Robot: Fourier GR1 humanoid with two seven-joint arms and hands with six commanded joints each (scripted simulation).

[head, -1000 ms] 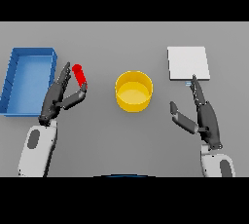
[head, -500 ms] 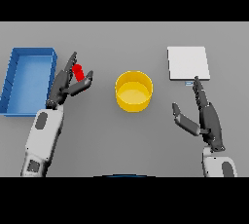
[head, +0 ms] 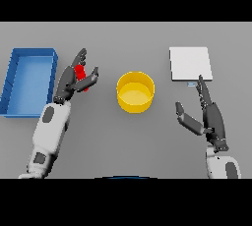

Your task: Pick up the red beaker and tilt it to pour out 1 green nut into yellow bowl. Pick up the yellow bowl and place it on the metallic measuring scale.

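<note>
Since a second ago my left hand (head: 74, 80) has pushed up-frame and its open fingers are now around the red beaker (head: 81, 74), left of the yellow bowl (head: 135, 91). Grasp isn't made yet; closing the fingers comes next. My right hand (head: 206, 114) idles open at lower right.

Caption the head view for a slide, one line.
Left hand closing around the red beaker beside the blue tray; yellow bowl centered, right hand open below the scale.

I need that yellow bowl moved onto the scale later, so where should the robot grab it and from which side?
Probably by the rim and outer wall of the yellow bowl, coming from its right side with the right hand. The bowl stands upright and open-topped, that hand is open, and the metallic scale lies on that same side.
</note>
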